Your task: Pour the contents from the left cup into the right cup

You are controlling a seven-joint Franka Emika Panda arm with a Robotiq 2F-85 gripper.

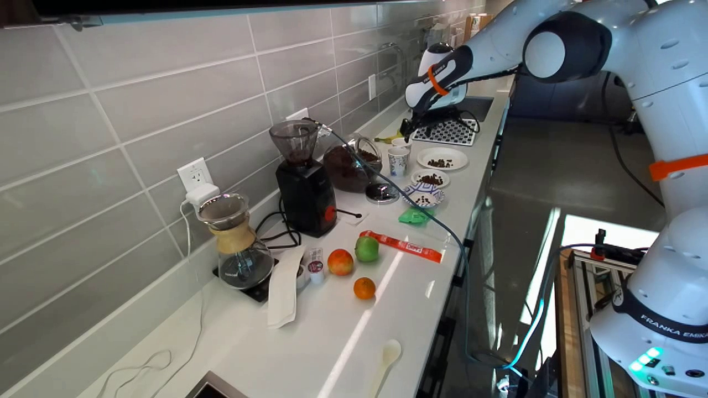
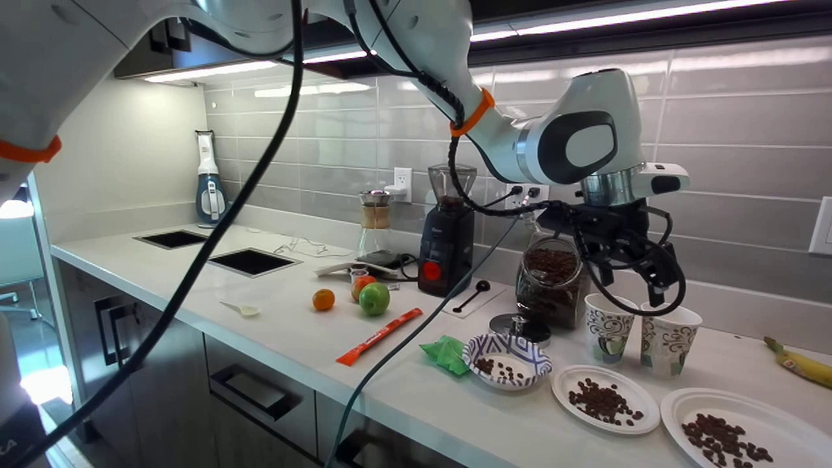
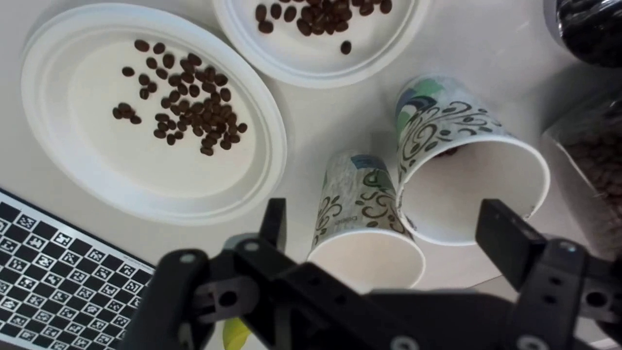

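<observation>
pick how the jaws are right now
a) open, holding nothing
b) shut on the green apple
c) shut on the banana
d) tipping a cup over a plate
a: the wrist view shows the jaws standing well apart and clamped on nothing, while the cup nearer the jar and the other cup both stand upright on the counter in an exterior view.

Smooth surfaces before us, glossy and matt.
We see tapered, scroll-printed white paper cups [image 3: 368, 221] [image 3: 466, 170], a polished white countertop [image 1: 276, 354], glossy grey rectangular tiles [image 1: 177, 110], a clear glass carafe [image 1: 246, 271] with a tan wooden collar [image 1: 234, 238], a shiny metal-looking round lid [image 1: 381, 192] and matt black gripper fingers [image 3: 508, 243].
</observation>
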